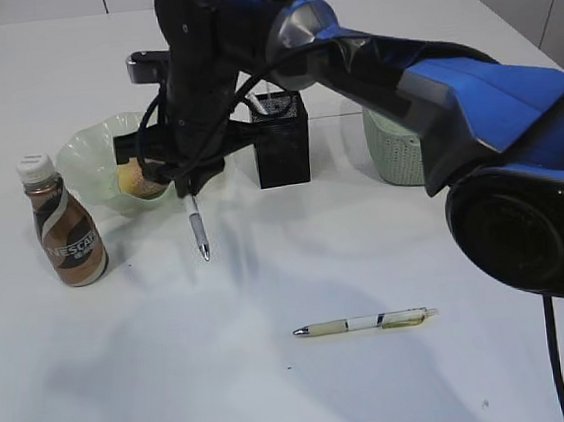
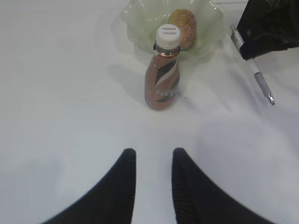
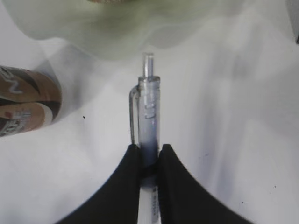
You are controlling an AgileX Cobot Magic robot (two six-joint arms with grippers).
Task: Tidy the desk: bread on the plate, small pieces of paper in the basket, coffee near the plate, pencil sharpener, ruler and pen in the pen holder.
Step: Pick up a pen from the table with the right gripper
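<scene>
1. The right gripper (image 3: 148, 161) is closed on a clear pen (image 3: 148, 116). Its two black fingers (image 3: 126, 179) pinch the barrel near mid-length, and the click end and clip stick out toward 12 o'clock in the right wrist view.
2. In the exterior view that pen (image 1: 197, 228) hangs tip-down from the right gripper (image 1: 189, 191), clear of the desk (image 1: 129, 382), with its tip pointing to about 6 o'clock.
3. At 12 o'clock from the held pen in the wrist view lies the plate (image 3: 117, 32); at 9 o'clock, the coffee (image 3: 23, 100) at the frame's edge.
4. The left gripper (image 2: 153, 161) is partly open and holds nothing — bare desk shows between its fingers (image 2: 124, 186).
5. From the left gripper, the coffee (image 2: 163, 79) stands upright at 12 o'clock, white cap on, just in front of the plate (image 2: 140, 23).
6. The bread (image 2: 184, 28) lies in the plate, at the 1 o'clock side of the bottle.
7. In the exterior view the pen holder (image 1: 281, 137) stands at 3 o'clock from the plate (image 1: 89, 154), with the right arm's wrist between them.
8. The basket (image 1: 396, 157) is at 3 o'clock from the holder, partly hidden by the blue arm.
9. A second pen (image 1: 366, 322) — pale yellow-green — lies flat on the desk at about 5 o'clock from the held one, well apart from everything else.
</scene>
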